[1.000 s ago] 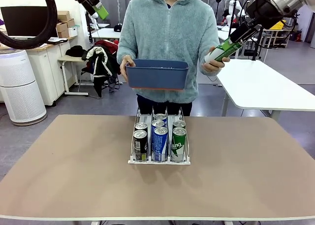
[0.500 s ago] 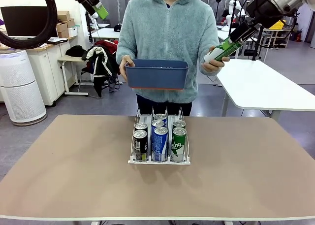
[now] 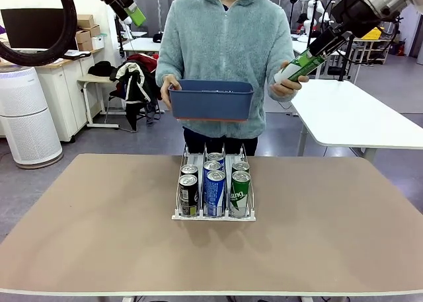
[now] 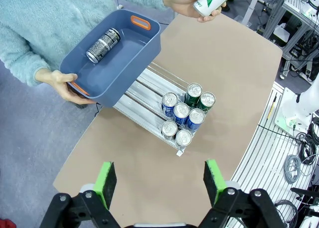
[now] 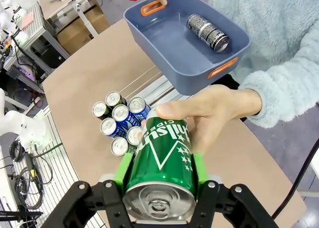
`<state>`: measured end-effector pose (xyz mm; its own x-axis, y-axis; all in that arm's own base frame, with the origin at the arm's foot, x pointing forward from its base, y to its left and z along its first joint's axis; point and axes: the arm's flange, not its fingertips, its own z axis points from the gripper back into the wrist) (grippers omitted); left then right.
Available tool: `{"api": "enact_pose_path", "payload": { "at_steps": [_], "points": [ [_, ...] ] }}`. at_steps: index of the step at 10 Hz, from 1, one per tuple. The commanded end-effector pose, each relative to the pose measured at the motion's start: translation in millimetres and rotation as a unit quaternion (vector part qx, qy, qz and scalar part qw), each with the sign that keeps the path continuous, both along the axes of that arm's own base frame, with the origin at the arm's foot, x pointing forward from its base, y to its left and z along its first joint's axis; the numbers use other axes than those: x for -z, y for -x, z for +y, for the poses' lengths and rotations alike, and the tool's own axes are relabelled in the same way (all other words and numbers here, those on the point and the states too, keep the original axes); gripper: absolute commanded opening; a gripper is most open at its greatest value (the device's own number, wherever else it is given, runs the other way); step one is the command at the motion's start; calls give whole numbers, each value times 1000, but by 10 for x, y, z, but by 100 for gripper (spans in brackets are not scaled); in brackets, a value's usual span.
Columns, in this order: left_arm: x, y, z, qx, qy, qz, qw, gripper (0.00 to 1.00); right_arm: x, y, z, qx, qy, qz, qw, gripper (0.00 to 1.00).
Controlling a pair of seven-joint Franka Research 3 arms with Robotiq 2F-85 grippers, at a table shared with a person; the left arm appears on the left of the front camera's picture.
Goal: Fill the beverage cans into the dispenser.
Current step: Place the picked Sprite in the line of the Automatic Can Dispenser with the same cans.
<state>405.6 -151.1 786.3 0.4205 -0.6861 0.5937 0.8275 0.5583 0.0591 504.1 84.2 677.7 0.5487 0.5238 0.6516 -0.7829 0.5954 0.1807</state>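
In the front view the top edge cuts off the left gripper (image 3: 135, 14) at upper left, leaving a green-tipped finger in sight. At upper right the green can (image 3: 299, 69) is mostly covered by the jaws of the right gripper (image 3: 307, 61) and the person's hand (image 3: 285, 86). The near wall of the blue bin (image 3: 211, 100) hides what lies inside. In the dispenser (image 3: 178, 193) the back cans (image 3: 215, 157) are half hidden behind the front row. In the left wrist view the green can runs off the top edge, and the print on the black can (image 4: 102, 38) is too small to read.

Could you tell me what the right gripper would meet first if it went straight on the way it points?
Most likely the person's hand, which cups the far end of the green can that the right gripper is shut on.
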Motion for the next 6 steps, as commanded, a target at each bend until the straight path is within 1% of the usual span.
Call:
{"api": "enact_pose_path", "payload": {
  "at_steps": [1, 6],
  "points": [
    [19, -4, 15, 1, 3, 1, 1000, 94, 4, 1, 9, -1, 3, -1, 1000, 0],
    [19, -4, 15, 1, 3, 1, 1000, 94, 4, 1, 9, -1, 3, -1, 1000, 0]
  ]
}}
